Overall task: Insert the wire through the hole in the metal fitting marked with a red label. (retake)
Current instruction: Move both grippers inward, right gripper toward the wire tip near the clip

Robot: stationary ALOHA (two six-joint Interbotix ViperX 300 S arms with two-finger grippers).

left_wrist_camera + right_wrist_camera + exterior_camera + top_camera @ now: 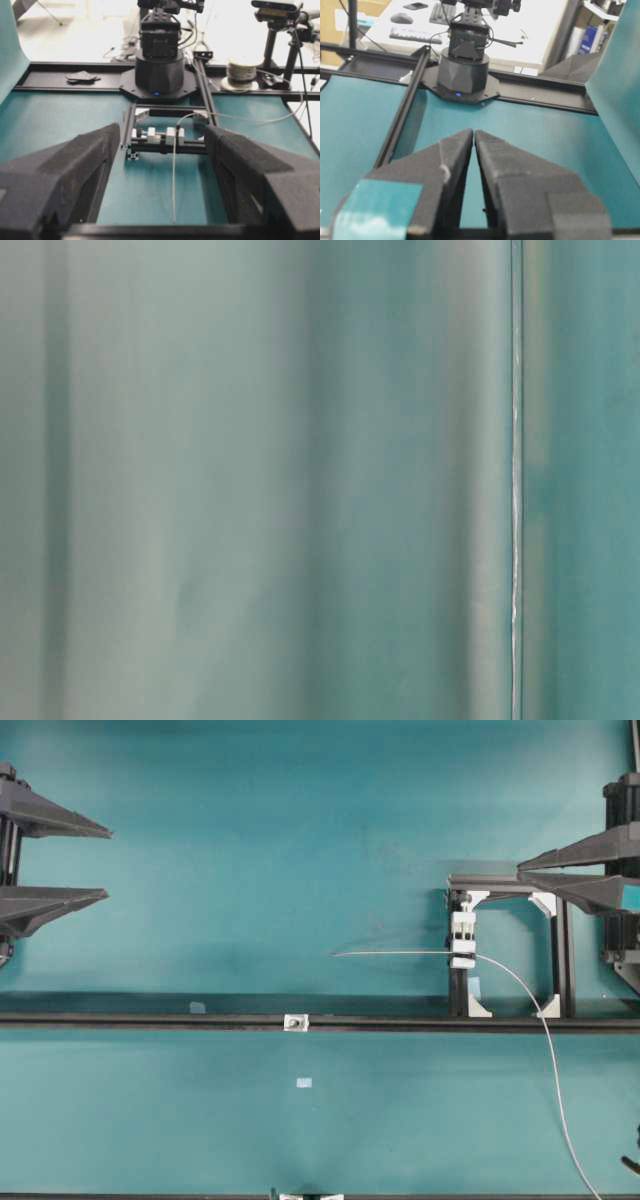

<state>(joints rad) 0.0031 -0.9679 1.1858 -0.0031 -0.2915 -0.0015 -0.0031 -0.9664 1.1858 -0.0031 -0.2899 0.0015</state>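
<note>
Claws (100,860) (522,870) flank teal table (250,840); room desks blurred.

counter (250,870): teal, matt, smooth sheet
rail (150,1020): black metal, slight sheen
fitting (295,1021): silvery bright metal
wire (400,953): thin, pale, smooth
clip (462,940): white plastic
left tool (165,200) fingers (65,175): dark grey, hard plastic

A teal table mat (250,870) fills the overhead frame. A black rail (150,1020) crosses it below centre, a black frame (560,960) stands at right, and a pale tape patch (304,1083) lies lower centre.
</note>
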